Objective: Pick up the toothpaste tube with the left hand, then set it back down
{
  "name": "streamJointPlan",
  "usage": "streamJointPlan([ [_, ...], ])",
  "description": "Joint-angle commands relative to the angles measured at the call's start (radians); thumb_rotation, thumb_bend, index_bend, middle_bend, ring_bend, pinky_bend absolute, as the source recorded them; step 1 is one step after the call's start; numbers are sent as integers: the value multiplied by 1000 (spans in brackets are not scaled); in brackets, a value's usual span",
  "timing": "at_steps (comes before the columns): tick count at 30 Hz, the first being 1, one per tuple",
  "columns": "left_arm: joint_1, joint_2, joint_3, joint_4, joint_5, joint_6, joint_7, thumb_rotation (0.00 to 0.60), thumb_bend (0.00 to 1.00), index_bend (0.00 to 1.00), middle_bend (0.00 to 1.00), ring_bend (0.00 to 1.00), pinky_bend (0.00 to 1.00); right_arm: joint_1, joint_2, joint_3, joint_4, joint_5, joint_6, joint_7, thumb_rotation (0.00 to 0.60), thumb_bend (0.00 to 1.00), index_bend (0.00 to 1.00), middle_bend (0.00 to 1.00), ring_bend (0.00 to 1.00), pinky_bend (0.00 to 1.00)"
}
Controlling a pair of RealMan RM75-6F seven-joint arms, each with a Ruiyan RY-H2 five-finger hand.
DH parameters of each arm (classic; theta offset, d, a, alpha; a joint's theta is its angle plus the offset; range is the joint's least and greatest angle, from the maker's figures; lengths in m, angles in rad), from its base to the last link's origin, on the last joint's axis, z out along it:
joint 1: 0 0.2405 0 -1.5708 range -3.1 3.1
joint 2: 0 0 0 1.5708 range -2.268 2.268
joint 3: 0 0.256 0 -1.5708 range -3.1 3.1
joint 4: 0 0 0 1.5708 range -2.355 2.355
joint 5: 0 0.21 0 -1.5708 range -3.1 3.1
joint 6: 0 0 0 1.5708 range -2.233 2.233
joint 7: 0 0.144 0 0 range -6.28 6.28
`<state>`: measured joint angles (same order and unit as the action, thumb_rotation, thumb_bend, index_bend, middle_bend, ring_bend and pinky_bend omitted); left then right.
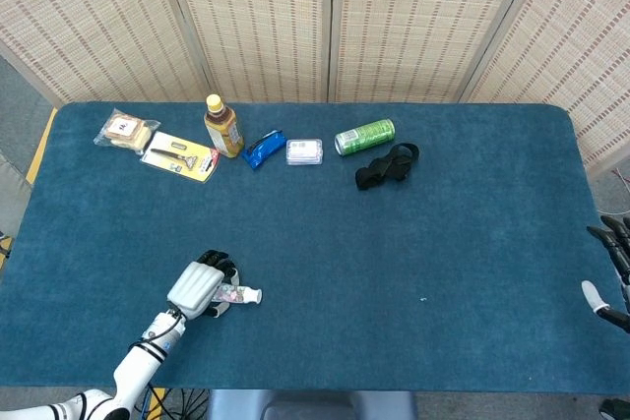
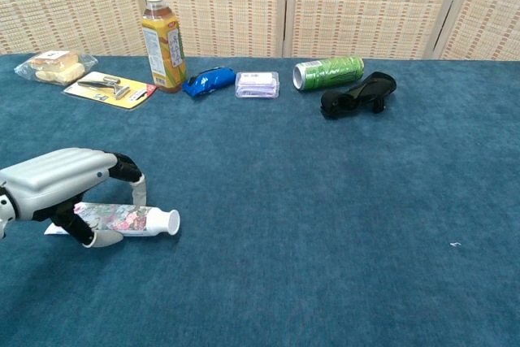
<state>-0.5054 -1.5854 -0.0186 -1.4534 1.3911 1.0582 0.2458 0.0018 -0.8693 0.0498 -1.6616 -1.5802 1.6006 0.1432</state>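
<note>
On the blue table (image 1: 394,263), near its front left corner, our left hand (image 2: 61,184) wraps the lying toothpaste tube (image 2: 130,219); our right hand (image 1: 612,272) hangs off the right edge, fingers apart.

Toothpaste tube (image 2: 122,219): white, floral print, white cap pointing right; lying flat on blue desk (image 2: 325,201), near-left area.

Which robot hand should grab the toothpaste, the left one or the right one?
The left. The left hand is already arched over the toothpaste tube, fingers curling down around it on the table. The right hand sits far away at the table's opposite edge, barely in the head view.
</note>
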Motion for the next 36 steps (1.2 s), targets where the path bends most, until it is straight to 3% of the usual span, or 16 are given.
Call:
streamJointPlan([
  [1,6,2,4,21,50,39,-67,600,293,527,404,209,154,-1,0,0,-2,-2,2,-3,600,271,165,122,0,0],
  [9,14,38,4,36,106,92,-168,600,318,562,548,357,268,5,2,-2,-15,-30,5,-18,600,270,164,121,0,0],
  [17,0,109,-5,-3,118,84,-161,600,333,574,662,463,312,44,11,-12,-56,-105,-26,-63,600,271,164,121,0,0],
  [27,-65,293,-56,-200,106,25,-38,600,341,572,687,477,315,168,41,-16,-211,-259,-168,-188,600,271,164,112,0,0],
  [36,-139,435,-126,-406,12,-68,53,600,358,571,692,480,315,290,9,5,-372,-274,-369,-348,600,270,164,52,0,0],
])
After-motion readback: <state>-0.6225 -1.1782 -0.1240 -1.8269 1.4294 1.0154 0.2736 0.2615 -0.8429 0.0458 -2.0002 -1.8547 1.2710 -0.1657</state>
